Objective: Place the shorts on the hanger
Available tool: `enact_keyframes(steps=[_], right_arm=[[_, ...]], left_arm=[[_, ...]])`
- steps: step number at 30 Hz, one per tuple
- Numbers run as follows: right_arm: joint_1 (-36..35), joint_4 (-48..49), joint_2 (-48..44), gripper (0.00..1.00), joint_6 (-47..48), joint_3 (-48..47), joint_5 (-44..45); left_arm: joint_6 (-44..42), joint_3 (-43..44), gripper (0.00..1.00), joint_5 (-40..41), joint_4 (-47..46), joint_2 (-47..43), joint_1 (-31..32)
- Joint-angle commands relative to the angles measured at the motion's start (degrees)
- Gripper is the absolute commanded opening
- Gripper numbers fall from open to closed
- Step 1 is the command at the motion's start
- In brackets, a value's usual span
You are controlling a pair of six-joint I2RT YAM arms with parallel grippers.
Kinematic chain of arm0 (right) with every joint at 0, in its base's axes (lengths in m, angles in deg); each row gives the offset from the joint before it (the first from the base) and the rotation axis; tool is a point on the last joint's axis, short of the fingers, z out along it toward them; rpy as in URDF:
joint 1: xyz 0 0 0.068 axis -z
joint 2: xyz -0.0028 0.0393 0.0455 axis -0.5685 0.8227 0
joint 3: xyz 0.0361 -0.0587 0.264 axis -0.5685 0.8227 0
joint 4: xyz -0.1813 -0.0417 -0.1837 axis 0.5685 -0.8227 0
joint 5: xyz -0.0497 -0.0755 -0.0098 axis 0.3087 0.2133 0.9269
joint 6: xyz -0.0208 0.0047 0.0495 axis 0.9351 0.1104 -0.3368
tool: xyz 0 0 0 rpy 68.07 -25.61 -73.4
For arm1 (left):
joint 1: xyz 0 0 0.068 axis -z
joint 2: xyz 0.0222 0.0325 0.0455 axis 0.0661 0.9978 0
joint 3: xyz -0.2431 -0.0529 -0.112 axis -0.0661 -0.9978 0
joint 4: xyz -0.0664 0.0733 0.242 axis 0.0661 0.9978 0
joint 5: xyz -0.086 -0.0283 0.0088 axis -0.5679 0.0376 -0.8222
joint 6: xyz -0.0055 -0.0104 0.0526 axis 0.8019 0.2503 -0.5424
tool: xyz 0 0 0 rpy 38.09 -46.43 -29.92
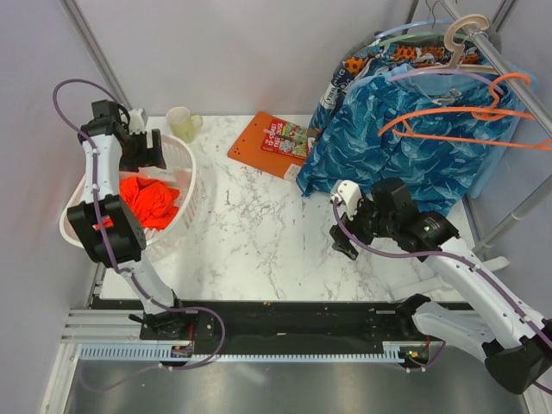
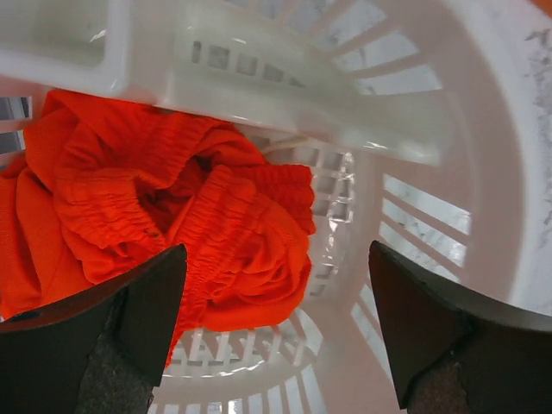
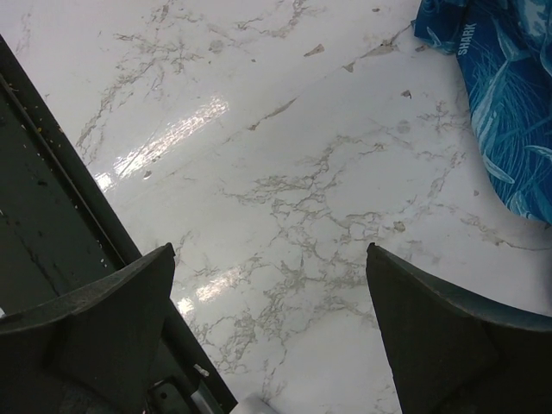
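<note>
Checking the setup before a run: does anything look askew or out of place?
The shorts lie bunched in the white basket, and the blue garment spills from the rail onto the table. The hanger hangs on the rail; nothing looks damaged.

The table (image 1: pixel 259 233) has a white marble top with gray lines. 1 white plastic basket (image 1: pixel 188 203) sits on its left side. 1 pale green cup (image 1: pixel 182 123) stands just behind the basket. 1 orange board (image 1: pixel 254 142) lies flat at the back. The bottom of 1 blue shirt (image 1: pixel 345 164) rests beside it.
</note>
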Motion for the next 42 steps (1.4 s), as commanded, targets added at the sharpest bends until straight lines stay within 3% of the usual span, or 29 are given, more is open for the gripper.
enact_keyframes(steps=[1, 11, 19, 22, 23, 25, 28, 29, 37, 42], right_arm=[[0.2, 1.0, 1.4, 0.98, -0.5, -3.1, -1.8], [0.1, 0.2, 4.2, 0.98, -0.9, -5.4, -2.5], [0.1, -0.6, 4.2, 0.98, -0.2, -6.1, -3.1], [0.1, -0.8, 4.2, 0.98, -0.1, -6.4, -3.5], [0.1, -0.9, 4.1, 0.98, 0.0, -6.6, -3.6], [0.1, -1.0, 3.9, 0.98, 0.0, -7.1, -3.4], [0.1, -0.7, 3.2, 0.98, -0.2, -7.4, -3.4], [0.1, -0.6, 3.1, 0.98, -0.2, -7.5, -3.6], [0.1, -0.4, 2.5, 0.98, -0.8, -8.5, -4.3], [0.1, -0.4, 2.0, 0.98, -0.9, -9.4, -3.9]], left_arm=[[-8.3, 0.4, 0.91, 2.5, -2.8, 3.7, -2.0], [-17.5, -4.1, 0.89, 17.3, -14.6, 9.8, -2.8], [-18.8, -9.8, 0.93, 20.0, -19.0, 11.2, -3.3], [-19.1, -11.6, 0.77, 18.5, -19.0, 10.7, -3.4], [-18.9, -12.0, 0.60, 17.4, -19.0, 8.3, -3.4], [-18.0, -12.7, 0.35, 13.9, -18.8, 4.9, -3.5], [-16.3, -10.7, 0.06, 8.8, -16.4, -2.0, -3.4], [-15.8, -8.1, 0.02, 6.7, -14.0, -4.5, -3.4], [-10.6, 12.0, 0.02, -4.6, -1.6, -9.7, -2.3], [-6.4, 27.9, 0.02, -12.4, 1.5, -10.8, 4.4]])
